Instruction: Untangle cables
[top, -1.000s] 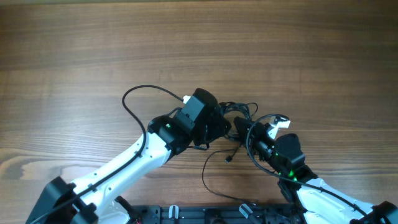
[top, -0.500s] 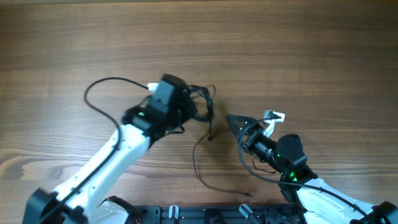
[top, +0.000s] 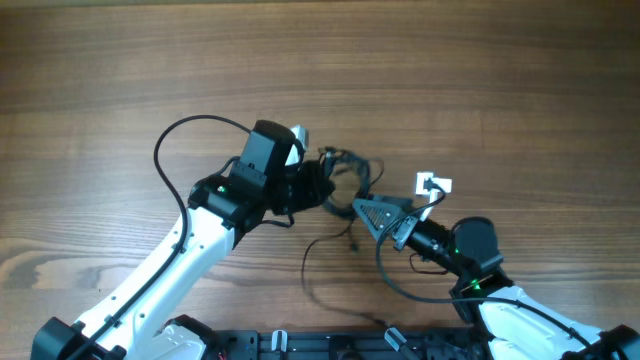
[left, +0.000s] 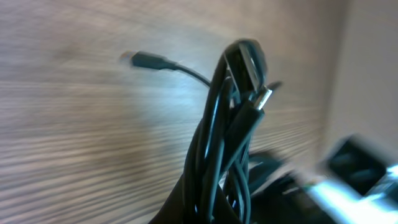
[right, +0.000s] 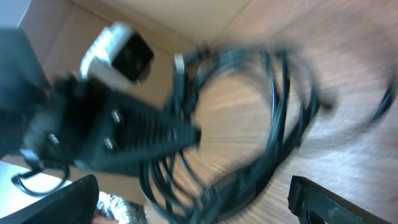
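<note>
Left gripper (top: 312, 188) clamped on the bundled black cables (top: 348, 168) near the middle of the wooden table (top: 480, 80), loops at its 3 o'clock, one strand trailing toward 6 o'clock, right gripper (top: 378, 215) spread wide, just beside the bundle at its 4 o'clock

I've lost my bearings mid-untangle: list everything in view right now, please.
cables: one tangled bundle, strand count unclear, black, mid-table between the grippers, one loop trailing toward the near edge
silvery-tipped plug: one, near the bundle's top in the left wrist view
table: one, brown wood, beneath everything
left gripper: one, black, clamped on the cables
right gripper: one, black, open, beside the bundle
</note>
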